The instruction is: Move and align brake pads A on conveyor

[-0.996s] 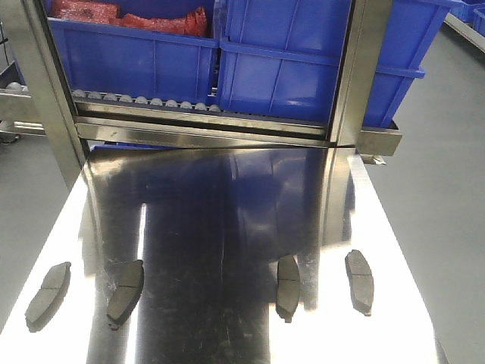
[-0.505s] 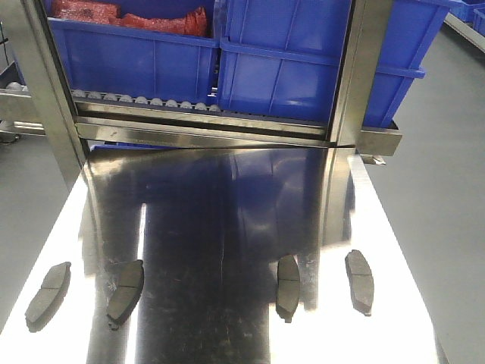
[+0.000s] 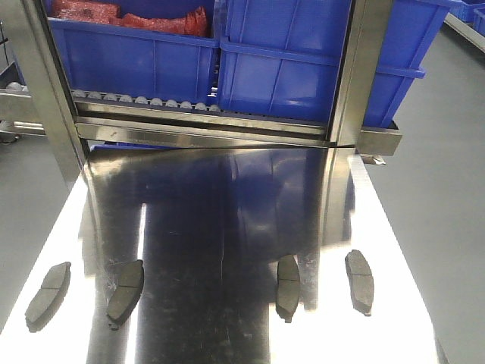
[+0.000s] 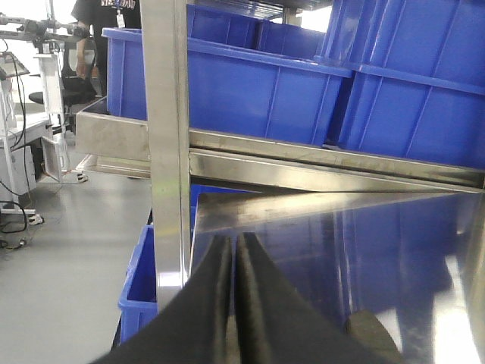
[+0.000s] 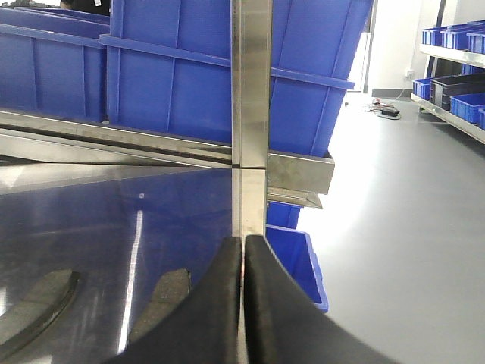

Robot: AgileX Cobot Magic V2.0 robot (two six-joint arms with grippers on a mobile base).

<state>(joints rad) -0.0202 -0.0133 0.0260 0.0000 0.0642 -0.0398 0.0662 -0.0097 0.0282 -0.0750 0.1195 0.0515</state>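
Observation:
Several dark grey brake pads lie flat on the shiny steel tabletop [image 3: 227,197] near its front edge. Two are at the left [image 3: 48,294] [image 3: 126,290] and two at the right [image 3: 288,286] [image 3: 359,280]. The conveyor is out of view. Neither gripper shows in the front view. In the left wrist view my left gripper [image 4: 233,244] is shut and empty above the table, with one pad [image 4: 370,337] to its right. In the right wrist view my right gripper [image 5: 243,243] is shut and empty, with two pads [image 5: 163,303] [image 5: 38,311] to its left.
A steel roller rack with blue bins [image 3: 288,68] stands across the back of the table, with upright steel posts [image 3: 356,76] at its sides. One bin holds red items [image 3: 129,17]. Blue bins [image 5: 299,258] sit on the grey floor beside the table. A person [image 4: 98,30] stands far left.

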